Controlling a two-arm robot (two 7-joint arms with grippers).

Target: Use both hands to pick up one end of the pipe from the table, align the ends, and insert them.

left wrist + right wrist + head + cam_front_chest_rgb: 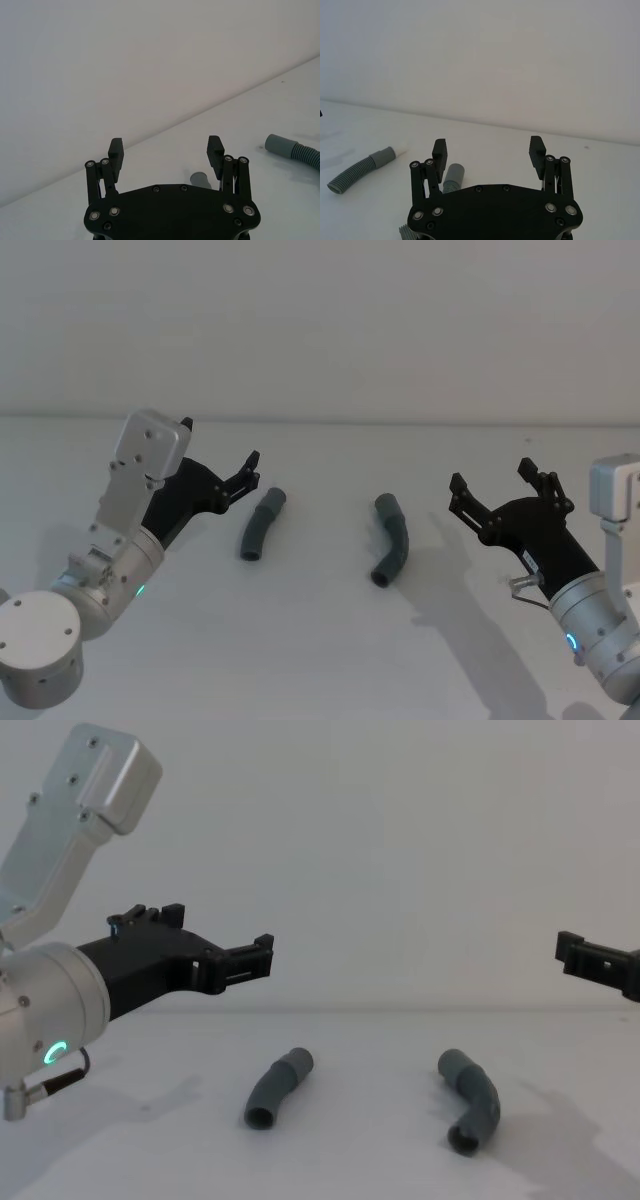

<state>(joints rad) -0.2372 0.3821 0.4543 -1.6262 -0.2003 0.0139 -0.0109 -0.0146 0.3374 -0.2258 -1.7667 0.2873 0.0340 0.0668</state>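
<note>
- Left gripper (220,440) is held over the counter (320,670), fingers apart.
- Right gripper (492,473) is spread too.
- Between them, left pipe (262,524) and right pipe (392,539) are laid apart.

Evenly lit, soft and slightly dim. Faint diffuse shadows on the table (330,660). Lit seemingly from above.

White table (300,660) carries left pipe piece (261,527) and right pipe piece (397,540), lying apart
</note>
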